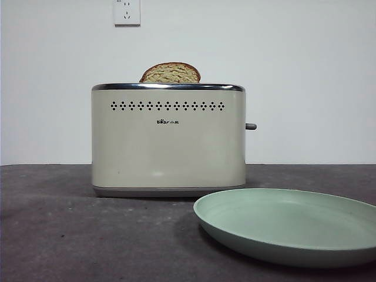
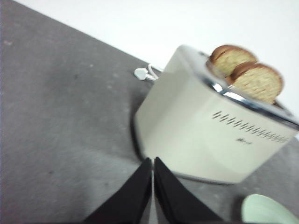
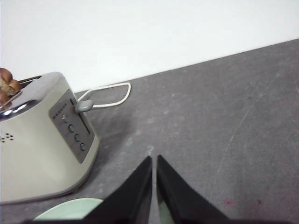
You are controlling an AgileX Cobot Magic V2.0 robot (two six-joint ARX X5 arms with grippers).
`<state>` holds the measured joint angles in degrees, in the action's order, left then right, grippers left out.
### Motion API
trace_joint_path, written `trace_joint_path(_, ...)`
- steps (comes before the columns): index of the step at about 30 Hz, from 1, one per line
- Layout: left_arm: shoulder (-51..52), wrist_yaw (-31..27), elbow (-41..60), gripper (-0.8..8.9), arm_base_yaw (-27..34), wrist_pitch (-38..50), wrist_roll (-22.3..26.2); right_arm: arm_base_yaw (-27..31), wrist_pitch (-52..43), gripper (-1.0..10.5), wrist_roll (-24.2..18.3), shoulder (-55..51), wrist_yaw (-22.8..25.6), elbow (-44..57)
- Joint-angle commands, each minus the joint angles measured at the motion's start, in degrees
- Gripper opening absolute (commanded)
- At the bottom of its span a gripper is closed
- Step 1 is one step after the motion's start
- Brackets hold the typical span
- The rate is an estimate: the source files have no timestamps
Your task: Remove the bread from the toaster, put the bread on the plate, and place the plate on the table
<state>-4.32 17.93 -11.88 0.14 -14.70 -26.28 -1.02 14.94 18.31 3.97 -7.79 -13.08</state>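
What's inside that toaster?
Two bread slices stand in the toaster's slots, only their domed tops showing. The front view shows just one; the other is hidden behind it. Their lower parts are covered.

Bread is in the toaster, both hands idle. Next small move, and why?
Probably open the left hand and raise it toward the bread: both slices stand in the toaster, untouched, the plate lies empty, and this hand faces the slots, jaws shut.
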Motion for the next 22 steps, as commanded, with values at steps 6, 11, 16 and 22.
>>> trace_joint_path(6,-10.51,6.21,-12.39,0.07,0.07,-4.87,5.40,-0.04,7.89,0.0,-4.13,10.34,-5.29,-14.32)
trace_joint_path(11,-18.08,10.73,-20.90,0.07,0.07,-10.99,11.17,-0.31,16.35,0.0,-9.64,18.03,-10.38,-24.09)
trace_joint_path(16,-24.00,16.66,-27.78,0.07,-0.04,-16.46,15.69,-1.79,26.93,0.0,-16.17,25.09,-12.57,-32.65)
trace_joint_path(22,-27.56,18.99,-31.85,0.07,-1.33,-21.92,18.75,-4.70,36.48,0.0,-20.33,30.36,-13.35,-38.49)
